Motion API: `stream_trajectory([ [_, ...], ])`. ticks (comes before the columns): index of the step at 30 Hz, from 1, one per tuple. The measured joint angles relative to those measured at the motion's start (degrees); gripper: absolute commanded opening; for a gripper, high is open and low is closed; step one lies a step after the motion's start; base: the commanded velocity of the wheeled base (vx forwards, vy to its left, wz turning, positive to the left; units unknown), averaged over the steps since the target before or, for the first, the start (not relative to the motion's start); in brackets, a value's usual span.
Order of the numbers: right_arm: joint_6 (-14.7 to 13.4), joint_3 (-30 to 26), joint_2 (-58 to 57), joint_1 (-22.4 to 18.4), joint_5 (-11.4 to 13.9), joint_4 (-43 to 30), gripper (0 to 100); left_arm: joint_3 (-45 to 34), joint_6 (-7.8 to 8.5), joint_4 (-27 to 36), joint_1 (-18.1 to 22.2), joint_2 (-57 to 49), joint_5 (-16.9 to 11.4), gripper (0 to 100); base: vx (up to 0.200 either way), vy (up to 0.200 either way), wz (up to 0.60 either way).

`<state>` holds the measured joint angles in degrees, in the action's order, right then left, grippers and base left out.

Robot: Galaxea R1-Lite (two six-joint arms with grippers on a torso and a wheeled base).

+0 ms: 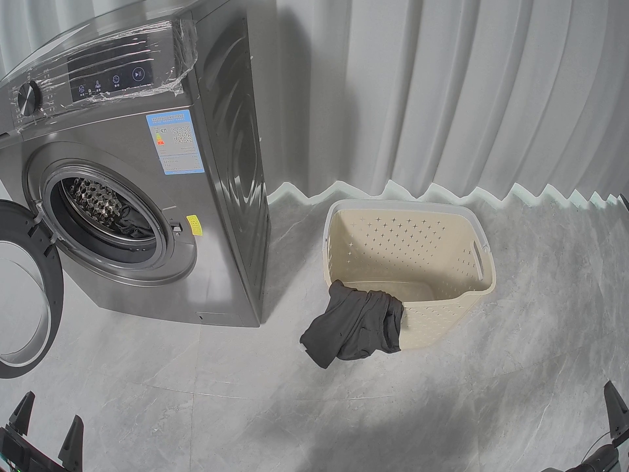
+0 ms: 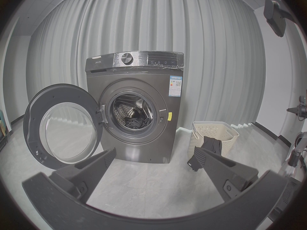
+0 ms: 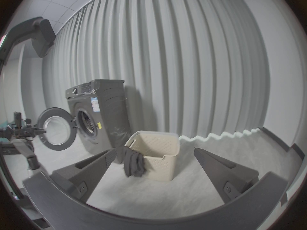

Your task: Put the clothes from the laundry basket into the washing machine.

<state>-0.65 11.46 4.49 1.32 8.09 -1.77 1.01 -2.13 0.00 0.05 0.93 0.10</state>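
Observation:
A grey washing machine point(image 1: 216, 165) stands at the left with its round door point(image 1: 26, 296) swung open. Dark clothing point(image 1: 131, 221) lies inside the drum point(image 2: 134, 114). A cream laundry basket point(image 1: 458, 299) sits on the floor to the right of the machine. A dark grey garment point(image 1: 354, 326) hangs over the basket's front rim, partly down onto the floor. My left gripper point(image 2: 153, 155) is open and empty, low at the near left, facing the machine. My right gripper point(image 3: 153, 155) is open and empty, low at the near right, well short of the basket point(image 3: 160, 154).
A pleated white curtain point(image 1: 458, 73) runs behind the machine and basket. The grey marble-look floor point(image 1: 262, 401) stretches between me and both objects. The open door sticks out toward the near left.

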Motion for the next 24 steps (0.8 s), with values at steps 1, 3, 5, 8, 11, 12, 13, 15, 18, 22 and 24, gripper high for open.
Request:
stream_trajectory([
  [1,-0.1,0.9,1.6,0.4,1.4,-0.4,100,0.0,0.02,0.0,0.0,0.0,0.0,100,0.0,0.0,0.0],
  [3,-0.4,1.9,5.2,0.9,3.4,-0.7,100,0.0,0.02,0.0,0.0,0.0,0.0,100,0.0,0.0,0.0],
  [5,-0.7,2.6,9.8,1.3,5.0,0.0,100,0.0,0.04,0.0,0.0,0.0,0.0,100,0.0,0.0,0.0],
  [8,-1.0,3.1,17.6,2.2,6.5,2.8,100,0.0,0.04,0.0,0.0,0.0,0.0,100,0.0,0.0,0.0],
  [11,-1.6,3.3,25.1,3.4,7.5,6.3,100,0.0,0.04,0.0,0.0,0.0,0.0,100,0.0,0.0,0.0],
  [12,-1.8,3.4,27.6,3.9,7.7,7.6,100,0.0,0.04,0.0,0.0,0.0,0.0,100,0.0,0.0,0.0],
  [13,-2.1,3.4,30.5,4.4,8.0,9.0,100,0.0,0.02,0.0,0.0,0.0,0.0,100,0.0,0.0,0.0],
  [15,-2.7,3.5,35.9,5.5,8.3,12.1,100,0.0,0.04,0.0,0.0,0.0,0.0,100,0.0,0.0,0.0],
  [18,-3.6,3.7,44.8,7.4,8.3,17.4,100,0.0,0.02,0.0,0.0,0.0,0.0,100,0.0,0.0,0.0],
  [22,-5.5,3.9,55.9,10.5,6.7,25.1,100,0.0,0.04,0.0,0.0,0.0,0.0,100,0.0,0.0,0.0],
  [24,-6.7,4.1,61.5,12.4,5.4,29.7,100,0.0,0.04,0.0,0.0,0.0,0.0,100,0.0,0.0,0.0],
])
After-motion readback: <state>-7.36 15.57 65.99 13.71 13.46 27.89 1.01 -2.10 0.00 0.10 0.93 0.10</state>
